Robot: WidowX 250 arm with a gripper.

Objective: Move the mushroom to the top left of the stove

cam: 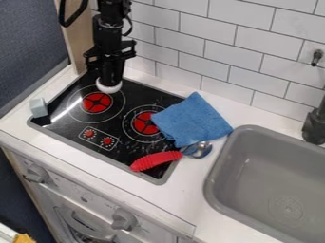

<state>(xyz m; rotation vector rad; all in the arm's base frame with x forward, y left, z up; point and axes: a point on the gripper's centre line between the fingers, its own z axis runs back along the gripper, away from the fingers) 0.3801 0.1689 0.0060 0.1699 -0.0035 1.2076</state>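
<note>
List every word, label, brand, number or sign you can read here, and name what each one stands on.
There is no text that can be read here.
Stove: the small marks at its two red dials are too small to read.
White front panel: any marks by its knobs are too small to read.

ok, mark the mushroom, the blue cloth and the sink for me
Mushroom [109, 88]: camera view, on its white rounded surface.
Blue cloth [192, 120]: camera view, middle of the fabric.
Sink [266, 175]: camera view, bare grey basin floor.
</note>
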